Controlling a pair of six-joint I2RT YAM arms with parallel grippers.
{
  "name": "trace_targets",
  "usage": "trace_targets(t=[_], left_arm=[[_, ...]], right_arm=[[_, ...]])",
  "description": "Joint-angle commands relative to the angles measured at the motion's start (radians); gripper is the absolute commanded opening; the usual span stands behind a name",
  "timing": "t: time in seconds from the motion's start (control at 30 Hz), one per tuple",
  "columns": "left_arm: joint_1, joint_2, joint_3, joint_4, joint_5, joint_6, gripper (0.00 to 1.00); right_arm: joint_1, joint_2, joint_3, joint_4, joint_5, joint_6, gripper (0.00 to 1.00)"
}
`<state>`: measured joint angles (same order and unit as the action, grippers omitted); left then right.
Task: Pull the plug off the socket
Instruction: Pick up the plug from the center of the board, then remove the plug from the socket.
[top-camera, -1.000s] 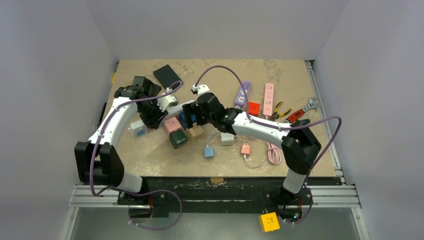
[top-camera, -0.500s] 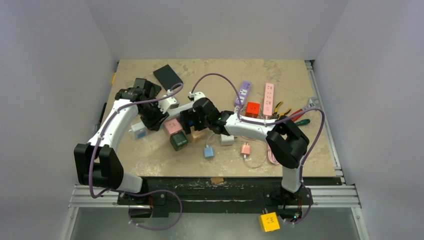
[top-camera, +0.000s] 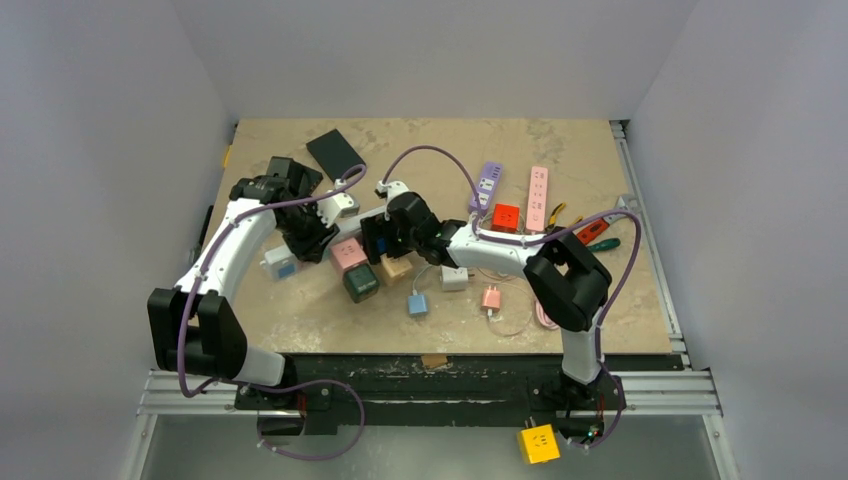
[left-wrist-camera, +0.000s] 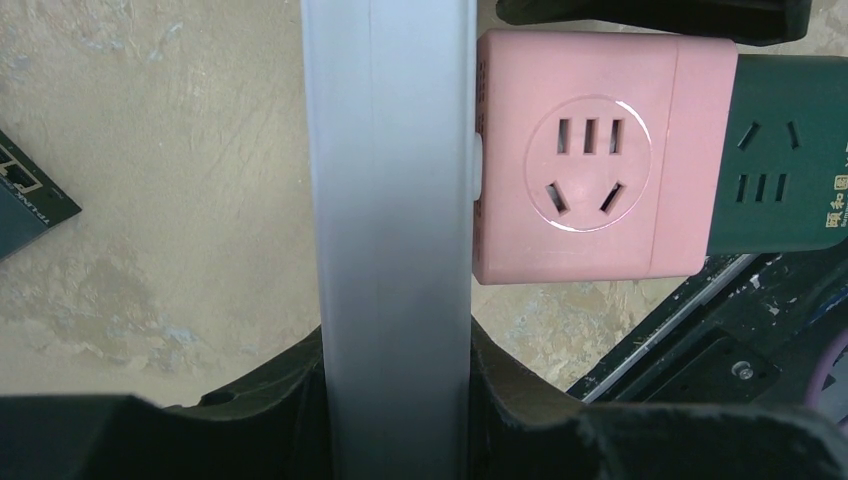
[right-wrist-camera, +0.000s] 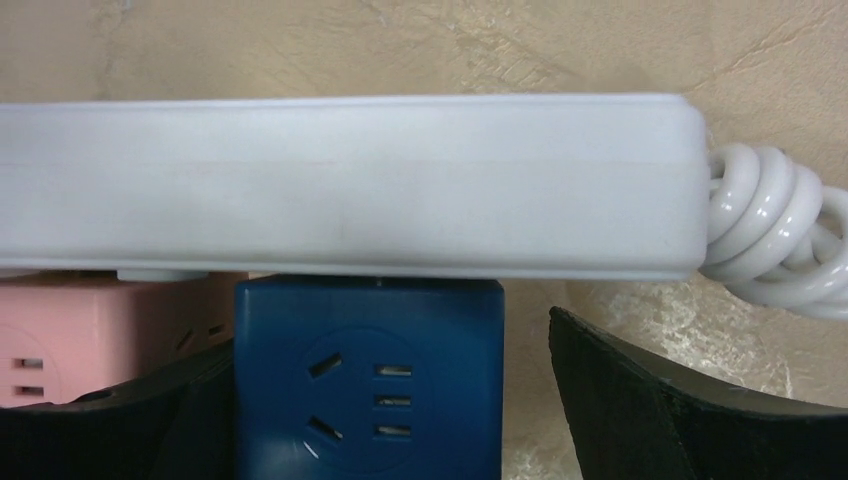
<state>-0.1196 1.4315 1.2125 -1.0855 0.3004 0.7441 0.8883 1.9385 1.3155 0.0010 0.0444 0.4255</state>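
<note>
- The left fingers (left-wrist-camera: 520, 412) are closed on the white strip (left-wrist-camera: 390, 200). In the left wrist view a dark finger presses each long side of it.
- The strip is held on its side above the counter (left-wrist-camera: 150, 120), and its socket face meets the cubes plugged into it.
- The blue cube (right-wrist-camera: 370, 380) is the plug, and it is still seated in the strip with its top edge flush against the strip's face.
- The right fingers (right-wrist-camera: 650, 400) are spread on either side of the blue cube. The left one touches the cube's side, while the right one stands a little off with counter showing in the gap, so there is no grip on it.
- A pink cube (left-wrist-camera: 590, 155) is plugged into the strip just beside the blue cube.
- A green cube (left-wrist-camera: 780, 150) sits against the pink cube's far side from the strip.
- The strip's white cable (right-wrist-camera: 770, 230) is coiled at the end nearest the blue cube.
- From above, both arms meet at the left centre of the counter, the right arm reaching across from the right.
- A black pad (top-camera: 335, 152) lies behind them.
- A purple strip (top-camera: 486, 186), a pink strip (top-camera: 538, 198) and a red cube (top-camera: 507, 216) lie to the right, well apart from the fingers.
- Small loose plugs lie near the front.
</note>
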Motion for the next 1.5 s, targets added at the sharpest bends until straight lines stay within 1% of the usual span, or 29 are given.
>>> trace_targets(t=[0.0, 0.07, 0.13, 0.33, 0.43, 0.47, 0.67, 0.87, 1.07, 1.2, 1.33, 1.47], left_arm=[[-0.006, -0.074, 0.019, 0.023, 0.142, 0.008, 0.00], [-0.006, -0.075, 0.021, 0.024, 0.144, 0.007, 0.00], [-0.006, -0.075, 0.022, 0.024, 0.144, 0.006, 0.00], [-0.006, -0.063, 0.022, 0.040, 0.123, -0.006, 0.00], [-0.006, -0.052, 0.022, 0.061, 0.099, -0.020, 0.00], [-0.006, -0.048, 0.021, 0.070, 0.087, -0.028, 0.00], [-0.006, -0.015, 0.023, 0.129, -0.021, -0.081, 0.00], [-0.006, 0.028, 0.026, 0.218, -0.201, -0.166, 0.00], [-0.007, 0.066, 0.024, 0.278, -0.355, -0.203, 0.00], [-0.012, 0.067, 0.013, 0.306, -0.429, -0.189, 0.00], [-0.025, 0.057, -0.021, 0.347, -0.504, -0.155, 0.00], [-0.028, 0.046, -0.030, 0.353, -0.504, -0.151, 0.00]], right_arm=[[-0.026, 0.000, 0.060, 0.060, -0.024, -0.013, 0.86], [-0.029, 0.008, 0.068, 0.062, -0.034, -0.011, 0.81], [-0.029, 0.014, 0.067, 0.071, -0.041, -0.006, 0.73], [-0.029, -0.006, 0.014, 0.106, -0.062, 0.012, 0.32], [-0.031, -0.035, -0.025, 0.105, -0.047, 0.005, 0.02], [-0.031, -0.044, -0.036, 0.102, -0.045, 0.002, 0.00], [-0.031, -0.110, -0.105, 0.098, -0.024, -0.004, 0.00], [-0.030, -0.178, -0.184, 0.091, 0.024, -0.008, 0.00], [-0.025, -0.213, -0.240, 0.050, 0.046, 0.034, 0.00], [-0.013, -0.216, -0.232, 0.002, 0.057, 0.056, 0.00], [-0.006, -0.197, -0.179, -0.095, 0.051, 0.078, 0.00], [-0.002, -0.201, -0.148, -0.138, 0.059, 0.088, 0.00]])
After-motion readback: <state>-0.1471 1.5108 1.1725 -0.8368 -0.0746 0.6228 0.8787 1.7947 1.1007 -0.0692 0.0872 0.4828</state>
